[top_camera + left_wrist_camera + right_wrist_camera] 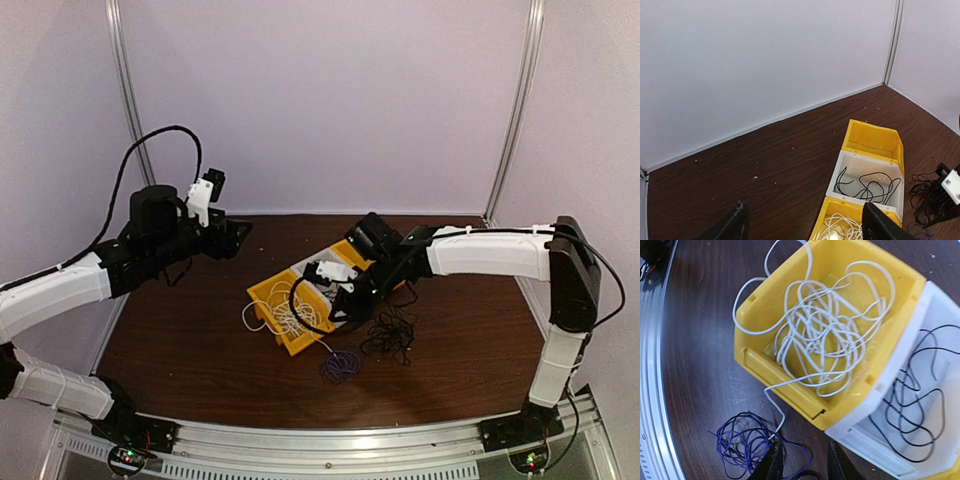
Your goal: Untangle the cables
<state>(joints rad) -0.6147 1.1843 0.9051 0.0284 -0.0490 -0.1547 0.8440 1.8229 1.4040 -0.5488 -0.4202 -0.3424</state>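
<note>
The white cable [827, 330] lies piled in the near yellow bin [760, 360]. Its loose end trails over the bin's front wall onto the table, beside the left finger [772, 462] of my right gripper [804, 465]. That gripper is open, low over the table; nothing is between its fingers. A black cable [912, 405] lies in the white bin [935, 305]. A black tangle [395, 335] lies on the table right of the bins. My left gripper [805, 227] is open and empty, held high at the back left.
A second yellow bin [872, 140] stands behind the white bin [845, 167], empty. The three bins sit in a row mid-table [270, 290]. The purple cable [340, 365] is in front of them. Walls enclose the table at the back and sides.
</note>
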